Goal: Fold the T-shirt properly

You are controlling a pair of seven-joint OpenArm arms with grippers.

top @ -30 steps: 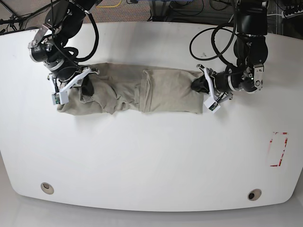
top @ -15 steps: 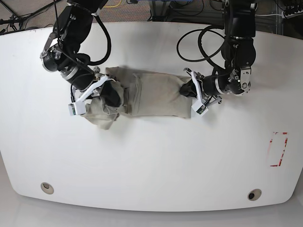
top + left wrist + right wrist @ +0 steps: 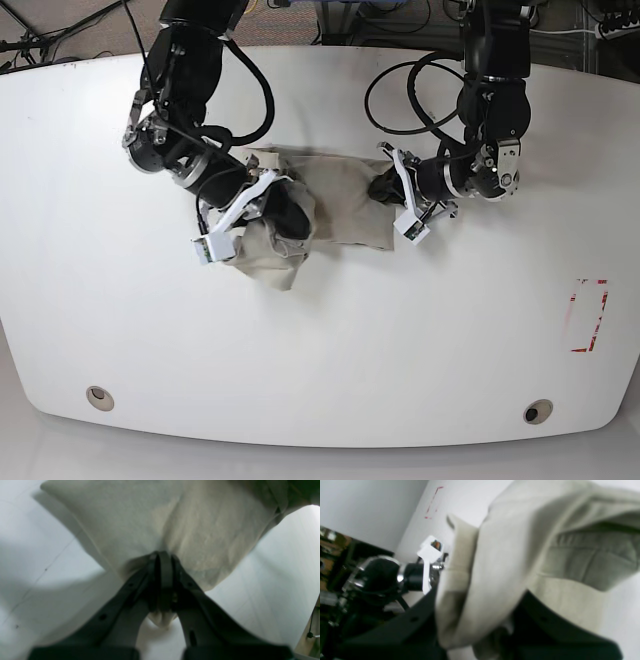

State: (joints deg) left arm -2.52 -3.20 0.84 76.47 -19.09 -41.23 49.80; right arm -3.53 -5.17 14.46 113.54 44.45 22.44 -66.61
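Observation:
The khaki-beige T-shirt (image 3: 345, 205) lies bunched into a short, thick bundle at the middle of the white table (image 3: 320, 350). My left gripper (image 3: 385, 190) pinches its right end. In the left wrist view that gripper (image 3: 161, 556) is shut on a fold of the T-shirt (image 3: 150, 517), which fans out ahead of it just above the table. My right gripper (image 3: 285, 215) holds the left end, raised and carried over the bundle. In the right wrist view the T-shirt (image 3: 500, 555) drapes over and between the dark fingers (image 3: 415, 620), hiding the tips.
A red rectangular outline (image 3: 588, 315) marks the table near its right edge, and two round holes (image 3: 98, 398) (image 3: 537, 411) sit near the front edge. Black cables (image 3: 420, 90) loop above the left arm. The left arm's white camera mount (image 3: 430, 552) shows in the right wrist view.
My right gripper has carried the shirt's left end rightward and toward the front. My left gripper has shifted leftward with its end. The shirt went from a long strip to a short bundle.

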